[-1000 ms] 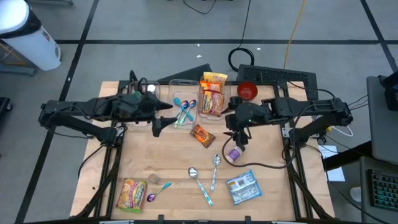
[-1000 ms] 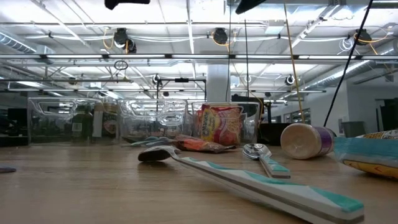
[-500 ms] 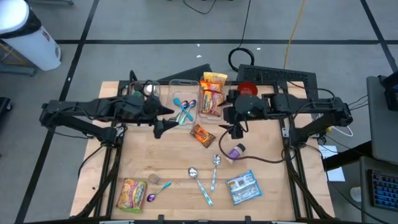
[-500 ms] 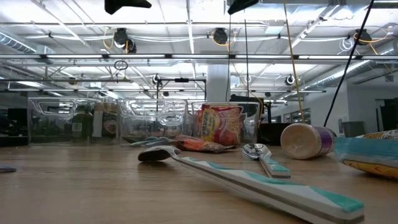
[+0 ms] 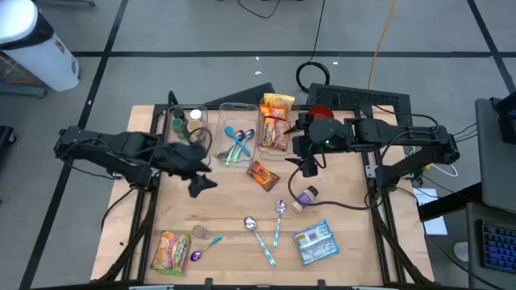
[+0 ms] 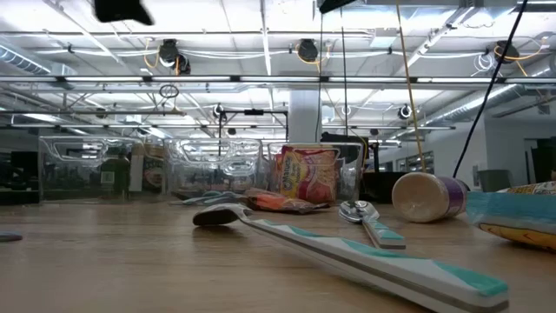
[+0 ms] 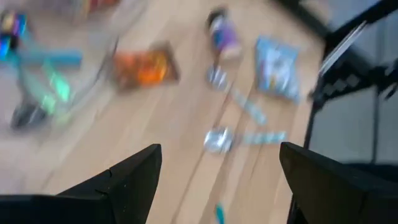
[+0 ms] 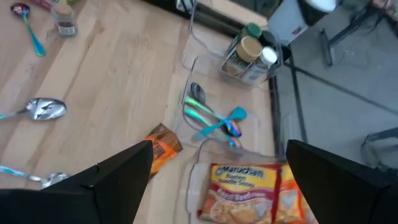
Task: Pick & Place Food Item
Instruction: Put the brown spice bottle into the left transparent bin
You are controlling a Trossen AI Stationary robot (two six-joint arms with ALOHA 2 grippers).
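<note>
Both end effectors hover empty above the surface [image 5: 218, 211]: left end effector [image 5: 200, 186] and right end effector [image 5: 309, 168] flank the orange snack packet [image 5: 262, 174].

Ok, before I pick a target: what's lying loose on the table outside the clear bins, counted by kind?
Packets: 3 - orange packet, blue packet, yellow packet
Spoons: 3
Small containers: 2 - purple-labelled bottle, small jar
Bowls: 1 - red bowl
Total: 9
</note>
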